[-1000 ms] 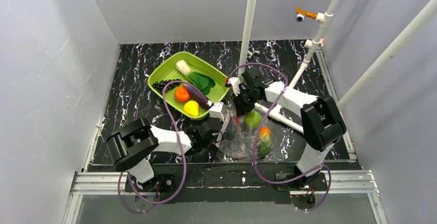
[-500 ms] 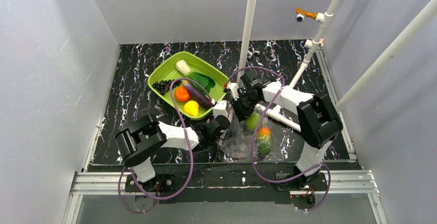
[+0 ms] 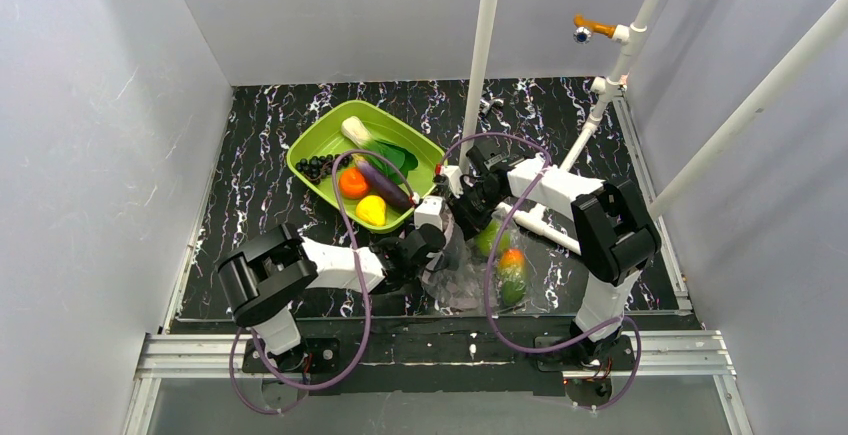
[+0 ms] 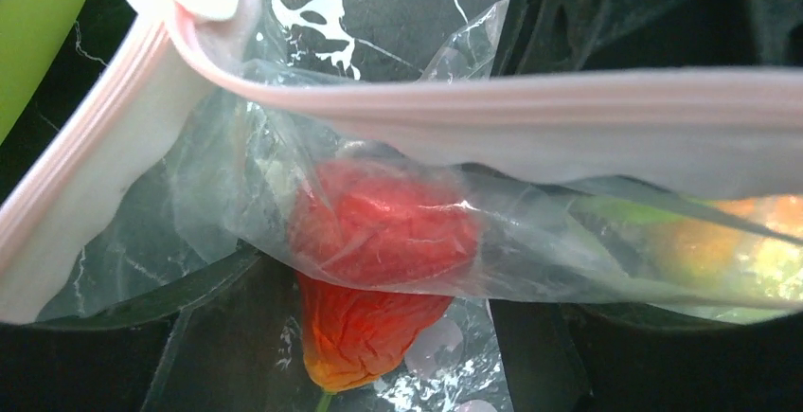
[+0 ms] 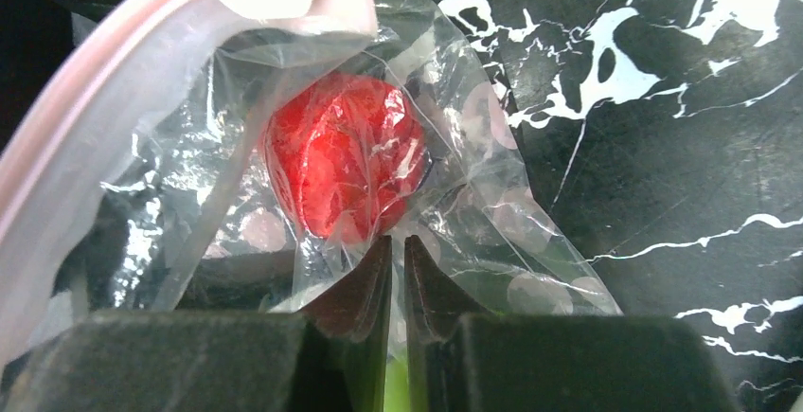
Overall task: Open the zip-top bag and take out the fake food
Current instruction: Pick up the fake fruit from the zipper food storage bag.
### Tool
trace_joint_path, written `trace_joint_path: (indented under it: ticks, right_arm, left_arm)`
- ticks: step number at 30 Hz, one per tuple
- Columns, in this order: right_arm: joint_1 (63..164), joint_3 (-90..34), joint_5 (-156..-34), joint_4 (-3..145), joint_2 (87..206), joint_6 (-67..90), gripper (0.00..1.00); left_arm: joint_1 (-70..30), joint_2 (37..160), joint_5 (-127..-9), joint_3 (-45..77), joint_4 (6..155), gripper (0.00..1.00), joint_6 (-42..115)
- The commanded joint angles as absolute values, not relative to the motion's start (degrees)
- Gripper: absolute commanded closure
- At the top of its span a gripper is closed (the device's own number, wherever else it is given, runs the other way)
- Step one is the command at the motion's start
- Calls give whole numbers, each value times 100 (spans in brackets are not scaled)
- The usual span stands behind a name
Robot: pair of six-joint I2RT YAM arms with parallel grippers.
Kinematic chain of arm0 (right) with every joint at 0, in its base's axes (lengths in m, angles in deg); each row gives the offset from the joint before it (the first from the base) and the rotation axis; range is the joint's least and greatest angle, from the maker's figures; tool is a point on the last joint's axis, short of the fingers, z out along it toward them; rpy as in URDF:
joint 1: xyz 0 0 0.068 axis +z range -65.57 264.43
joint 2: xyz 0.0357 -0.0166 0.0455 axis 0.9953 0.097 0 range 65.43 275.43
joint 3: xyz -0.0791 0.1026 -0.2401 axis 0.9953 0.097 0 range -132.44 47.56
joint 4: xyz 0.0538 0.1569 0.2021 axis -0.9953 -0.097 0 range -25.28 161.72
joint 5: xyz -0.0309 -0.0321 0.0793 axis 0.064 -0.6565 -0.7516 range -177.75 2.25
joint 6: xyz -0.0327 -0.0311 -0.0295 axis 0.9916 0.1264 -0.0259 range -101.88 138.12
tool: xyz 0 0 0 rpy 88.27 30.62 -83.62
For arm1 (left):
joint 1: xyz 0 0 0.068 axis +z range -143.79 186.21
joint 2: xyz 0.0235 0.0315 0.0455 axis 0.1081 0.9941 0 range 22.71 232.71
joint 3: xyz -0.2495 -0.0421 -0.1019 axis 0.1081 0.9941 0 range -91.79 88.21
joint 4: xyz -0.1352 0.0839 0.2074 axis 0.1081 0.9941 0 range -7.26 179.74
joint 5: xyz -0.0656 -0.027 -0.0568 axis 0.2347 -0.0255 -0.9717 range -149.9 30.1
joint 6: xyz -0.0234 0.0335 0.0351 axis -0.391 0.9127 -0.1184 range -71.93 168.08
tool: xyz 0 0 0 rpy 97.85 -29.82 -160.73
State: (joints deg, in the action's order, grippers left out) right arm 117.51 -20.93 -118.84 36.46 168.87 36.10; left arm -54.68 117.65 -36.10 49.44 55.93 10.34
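Note:
The zip-top bag lies crinkled on the black marbled table between my arms, its pinkish zip strip parted. My left gripper reaches into the mouth, open, and a red fruit sits between its fingers with a gap on the right side. My right gripper is shut on a fold of the bag's film just below the same red fruit. A green apple and an orange-green fruit lie deeper in the bag.
The lime-green tray at the back left holds an orange, lemon, eggplant, grapes and a leafy green. A white upright pipe stands behind the bag. Grey walls close in both sides.
The left gripper's jaws spread wider. The right gripper came down and toward the left one, still pinching the film.

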Motion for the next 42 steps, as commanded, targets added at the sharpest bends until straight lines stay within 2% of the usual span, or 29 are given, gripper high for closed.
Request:
trace_joint_path:
  ticks: [1,3,6,10,15,19,24,26,28,29,37,42]
  right_arm:
    - [11748,-2239,-12166,3422,16966,3565,84]
    - [11739,-2240,-12174,3419,16962,3564,84]
    - [11731,-2240,-12183,3415,16967,3570,84]
    - [11730,-2240,-12184,3403,16976,3576,84]
    - [11724,-2249,-12193,3392,16976,3579,84]
    - [11725,-2249,-12202,3384,16973,3587,84]
    - [11722,-2249,-12207,3371,16952,3598,84]
    - [11723,-2253,-12220,3358,16949,3604,84]
    - [11721,-2257,-12229,3350,16944,3613,84]
    - [11721,-2257,-12224,3343,16941,3620,84]
    - [11700,-2249,-12252,3290,16843,3707,84]
    - [11678,-2231,-12251,3279,16791,3763,84]
  left_arm:
    - [-5470,11303,-3667,5100,5999,30,1476]
    - [-5470,11175,-3717,5134,6063,31,1590]
    - [-5470,11091,-3747,5150,6177,39,1743]
    - [-5470,11118,-3774,5031,6404,42,1893]
    - [-5471,11167,-4002,4976,6458,41,2082]
    - [-5470,11298,-4087,4838,6649,32,2144]
    - [-5471,11401,-4031,4809,6677,33,2097]
    - [-5468,11367,-3947,4812,6697,42,2083]
    - [-5472,11311,-3892,4825,6712,67,2076]
    - [-5470,11272,-3906,4830,6717,74,2092]
    - [-5470,10399,-4575,4805,7002,99,2185]
    - [-5466,9817,-5102,4988,7205,100,2007]
